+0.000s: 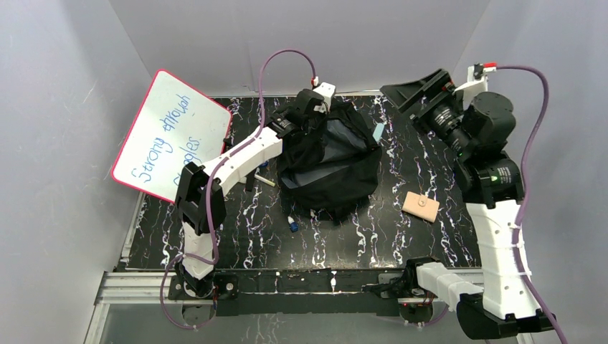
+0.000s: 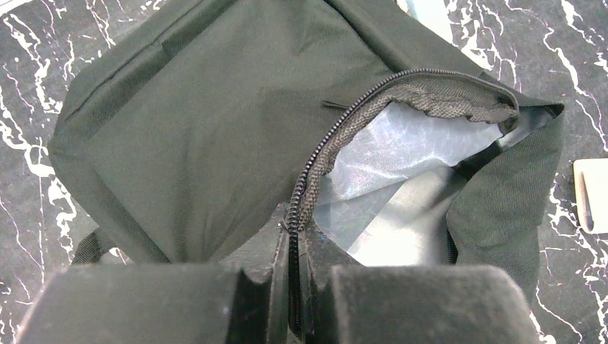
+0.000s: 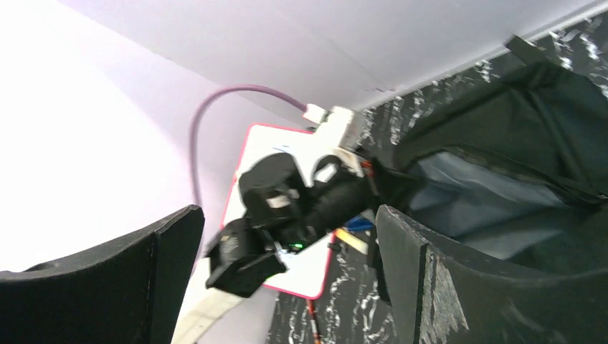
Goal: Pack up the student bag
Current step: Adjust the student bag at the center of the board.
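The student bag [image 1: 337, 168], a black soft backpack, stands in the middle of the table with its main zipper open and its grey lining [image 1: 340, 136] showing. My left gripper [image 1: 314, 107] is at the bag's far left top, shut on the zipper edge. In the left wrist view the gripper [image 2: 294, 287] pinches the zipper tape [image 2: 344, 136], with the bag's fabric [image 2: 193, 122] above and to the left and the opening to the right. My right gripper [image 1: 414, 89] is open and empty, raised above the table's far right. In its wrist view the gripper [image 3: 287, 279] faces the bag [image 3: 545, 107].
A whiteboard [image 1: 172, 136] with blue writing leans at the far left. A tan flat pad [image 1: 420, 206] lies right of the bag. A small blue item [image 1: 292, 224] and a white stick [image 1: 267, 181] lie left of it. Grey walls enclose the table.
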{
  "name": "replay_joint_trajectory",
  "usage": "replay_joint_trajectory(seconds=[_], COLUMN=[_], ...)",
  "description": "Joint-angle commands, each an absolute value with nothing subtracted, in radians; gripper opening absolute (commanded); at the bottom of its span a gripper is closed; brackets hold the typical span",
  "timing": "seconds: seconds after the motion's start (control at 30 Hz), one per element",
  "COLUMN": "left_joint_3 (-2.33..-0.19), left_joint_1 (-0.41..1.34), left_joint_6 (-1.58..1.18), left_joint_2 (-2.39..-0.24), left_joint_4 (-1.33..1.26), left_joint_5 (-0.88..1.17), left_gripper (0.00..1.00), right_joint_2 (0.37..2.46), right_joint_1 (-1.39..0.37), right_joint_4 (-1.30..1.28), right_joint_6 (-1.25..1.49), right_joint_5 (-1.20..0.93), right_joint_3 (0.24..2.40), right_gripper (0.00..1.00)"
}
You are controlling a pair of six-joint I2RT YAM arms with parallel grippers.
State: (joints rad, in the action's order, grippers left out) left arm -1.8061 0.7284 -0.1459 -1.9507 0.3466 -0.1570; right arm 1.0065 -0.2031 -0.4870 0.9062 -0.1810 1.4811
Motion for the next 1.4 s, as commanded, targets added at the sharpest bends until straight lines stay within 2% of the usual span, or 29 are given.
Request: replay_joint_trajectory(seconds=[0.0, 0.1, 0.4, 0.57, 0.7, 0.8, 1.13, 1.37], left_joint_3=[-1.777, -1.763, -1.701, -1.658, -1.59, -1.467, -1.224, -1.153], left_joint_1=[0.729, 0.73, 0.729, 0.73, 0.729, 0.717, 0.673, 0.667], left_joint_6=[-0.161, -0.168, -0.196, -0.212, -0.24, -0.267, -0.345, -0.394], left_joint_2=[-1.886, -1.877, -1.872, -1.841, -1.74, -1.622, -1.342, -1.303], left_joint_4=[0.351, 0.354, 0.356, 0.354, 0.324, 0.262, 0.27, 0.265], left_joint_5=[-0.168, -0.174, -0.143, -0.152, -0.193, -0.232, -0.34, -0.313], left_gripper=[0.0, 0.0, 0.02, 0.46, 0.65, 0.74, 0.77, 0.77], right_joint_2=[1.039, 1.073, 1.144, 1.179, 1.215, 1.21, 1.234, 1.277], right_joint_1=[-0.208, -0.234, -0.492, -0.597, -0.631, -0.666, -0.727, -0.755], right_joint_4=[-0.469, -0.405, -0.334, -0.304, -0.294, -0.271, -0.238, -0.253], right_joint_6=[1.001, 1.027, 0.984, 0.957, 0.952, 0.943, 0.931, 0.92], right_joint_5=[-0.269, -0.309, -0.163, -0.074, -0.068, -0.041, -0.014, -0.026], right_joint_3=[1.574, 1.582, 1.605, 1.605, 1.629, 1.609, 1.6, 1.648], right_gripper=[0.99, 0.99, 0.99, 0.99, 0.99, 0.99, 0.99, 0.99])
